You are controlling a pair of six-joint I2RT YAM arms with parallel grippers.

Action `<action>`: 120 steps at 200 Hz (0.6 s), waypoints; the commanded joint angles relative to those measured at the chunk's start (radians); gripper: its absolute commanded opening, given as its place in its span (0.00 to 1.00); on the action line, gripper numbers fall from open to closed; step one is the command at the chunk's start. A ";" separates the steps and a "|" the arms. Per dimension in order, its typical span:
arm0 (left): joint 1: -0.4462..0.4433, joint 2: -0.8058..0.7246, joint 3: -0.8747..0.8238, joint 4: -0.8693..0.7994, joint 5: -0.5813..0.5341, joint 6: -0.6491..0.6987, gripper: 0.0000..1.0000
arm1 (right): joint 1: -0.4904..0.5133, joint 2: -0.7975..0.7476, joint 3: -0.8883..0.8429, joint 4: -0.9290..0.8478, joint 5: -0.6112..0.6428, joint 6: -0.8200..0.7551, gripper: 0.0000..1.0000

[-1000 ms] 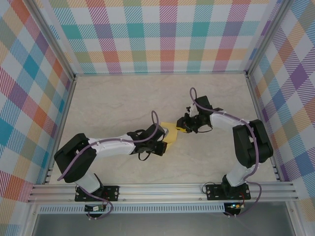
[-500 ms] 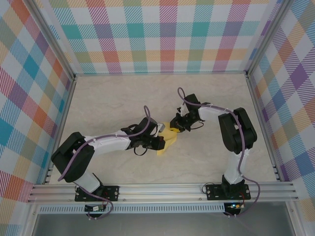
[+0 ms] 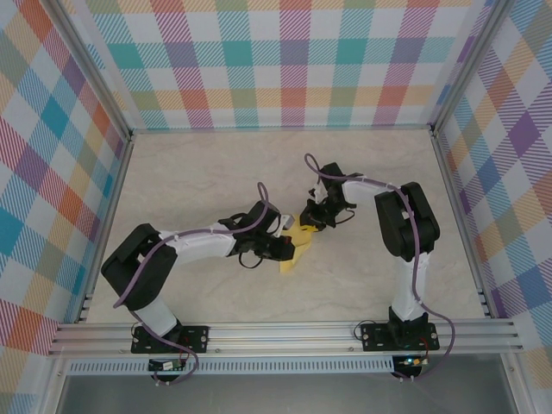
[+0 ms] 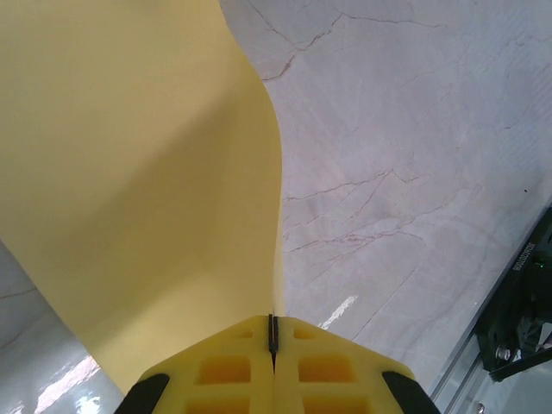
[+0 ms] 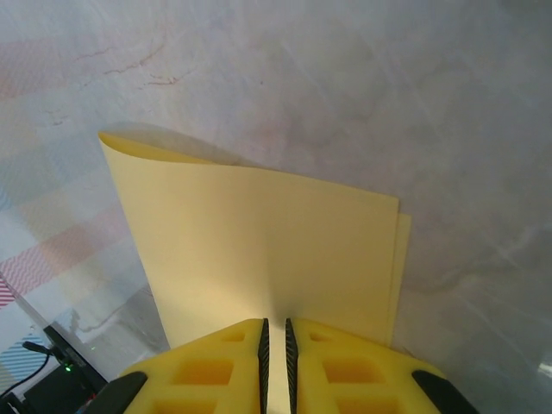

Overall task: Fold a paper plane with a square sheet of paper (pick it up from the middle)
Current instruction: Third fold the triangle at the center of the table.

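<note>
Mid-table, I have the sheet (image 3: 290, 261) between my two grippers: the left gripper (image 3: 285, 247) closed on its left side, and the right gripper (image 3: 308, 222) slightly open over its far end, just behind and to the right of the other. Both arms reach inward from their bases at the near edge of the table (image 3: 198, 172), the left arm from the left and the right arm from the right, with walls (image 3: 276, 60) standing left, behind and right. In my right wrist view the sheet stands ahead of the fingers in two layers, one behind the other and offset at the right edge.
</note>
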 commanded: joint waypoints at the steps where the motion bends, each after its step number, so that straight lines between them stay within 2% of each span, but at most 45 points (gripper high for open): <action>1: 0.013 0.029 0.036 0.007 0.041 -0.027 0.00 | 0.001 0.022 0.031 -0.061 0.016 -0.066 0.16; 70: 0.031 0.047 0.070 -0.104 -0.027 0.019 0.00 | 0.007 0.044 0.050 -0.093 0.039 -0.099 0.16; 120: 0.036 0.066 0.114 -0.162 -0.118 0.052 0.00 | 0.010 0.047 0.045 -0.095 0.053 -0.093 0.16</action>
